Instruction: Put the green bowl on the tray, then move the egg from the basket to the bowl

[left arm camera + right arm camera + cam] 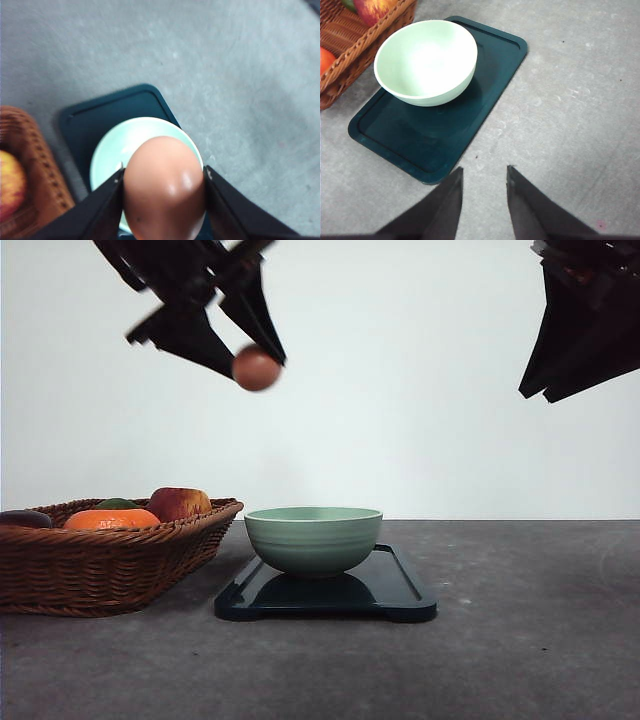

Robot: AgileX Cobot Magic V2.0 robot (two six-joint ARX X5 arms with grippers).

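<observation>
The green bowl (313, 538) stands empty on the dark tray (400, 595) at the table's middle. High above and a little left of it, my left gripper (256, 362) is shut on a brown egg (256, 369). In the left wrist view the egg (164, 187) sits between the fingers (227, 202) with the bowl (122, 145) and tray (100, 120) right below. The wicker basket (100, 560) lies left of the tray. My right gripper (484, 174) hangs open and empty, high at the right, looking down on the bowl (426, 60) and tray (460, 130).
The basket holds an apple (180, 503), an orange (112, 519), a green item (117, 504) and a dark item (24, 518). Grey tabletop (530, 620) stretches bare to the right of the tray and in front of it.
</observation>
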